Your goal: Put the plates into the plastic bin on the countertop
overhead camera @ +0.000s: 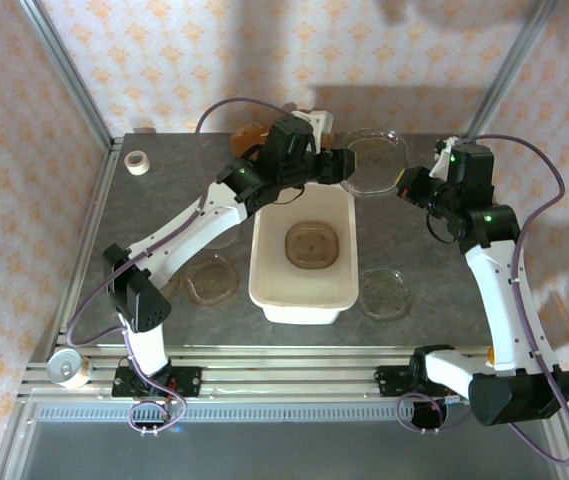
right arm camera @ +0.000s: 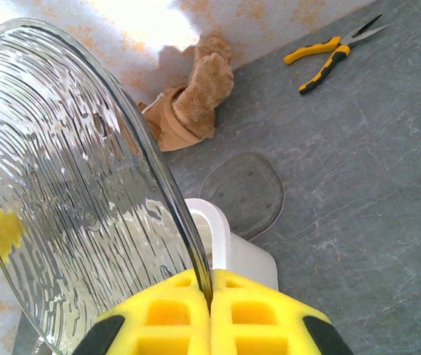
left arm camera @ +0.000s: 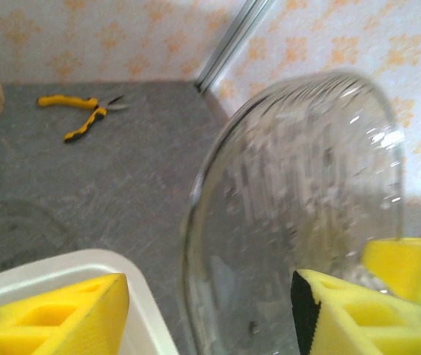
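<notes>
Plates, nearest first. A near-left plate (overhead camera: pixel 211 278) and a near-right plate (overhead camera: pixel 384 292) are lying flat on the counter (overhead camera: pixel 154 200), one on each side of the plastic bin (overhead camera: pixel 302 312) and close to it. A brown-tinted plate (overhead camera: pixel 311 244) is resting flat on the bin's floor.

Just past the bin's far right corner, a clear ribbed plate (overhead camera: pixel 374 165) is hanging between the two arms. Its face is showing to the overhead camera, but it is tilted steeply. The right jaws are clamping its rim, with both pads pressed onto the edge. The left jaws are standing apart, coming in over the bin's far end. The opposite rim is sitting in their gap, closer to one pad, and I cannot tell whether either pad is touching it.

The plate is therefore lying straight ahead of the left jaws, with the bin just nearward and to the left.

Farther back, yellow-handled pliers (left arm camera: pixel 81 115) and a brown plush toy (right arm camera: pixel 195 96) are lying near the wall.
</notes>
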Robot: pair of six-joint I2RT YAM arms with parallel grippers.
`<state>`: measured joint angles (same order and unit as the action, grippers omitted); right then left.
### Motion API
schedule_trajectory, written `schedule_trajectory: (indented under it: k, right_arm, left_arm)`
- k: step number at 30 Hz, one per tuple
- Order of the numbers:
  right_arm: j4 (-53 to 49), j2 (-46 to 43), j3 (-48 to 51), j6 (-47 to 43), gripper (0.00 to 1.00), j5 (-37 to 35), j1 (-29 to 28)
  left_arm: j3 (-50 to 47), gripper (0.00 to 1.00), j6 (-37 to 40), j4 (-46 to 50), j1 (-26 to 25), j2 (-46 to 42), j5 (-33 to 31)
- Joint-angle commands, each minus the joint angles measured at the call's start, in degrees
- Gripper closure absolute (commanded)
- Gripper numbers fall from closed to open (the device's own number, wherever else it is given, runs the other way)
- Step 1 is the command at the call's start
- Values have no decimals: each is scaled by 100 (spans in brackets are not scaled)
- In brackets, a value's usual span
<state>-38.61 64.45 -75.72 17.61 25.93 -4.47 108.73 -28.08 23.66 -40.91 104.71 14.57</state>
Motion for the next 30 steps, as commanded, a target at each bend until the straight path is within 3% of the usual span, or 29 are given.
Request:
schedule_trajectory:
  k: [1, 11, 30]
  right_arm:
    - [116, -148, 14, 60, 100, -92, -36]
    - [81, -185, 126, 61, 100, -153, -46]
    - [108, -314, 338, 191, 100, -114, -80]
  left_arm:
    - [193, 46, -168, 314, -58, 46, -53]
    - [146, 68, -233, 297, -111, 10, -58]
    - [110, 95, -202, 411, -163, -27, -162]
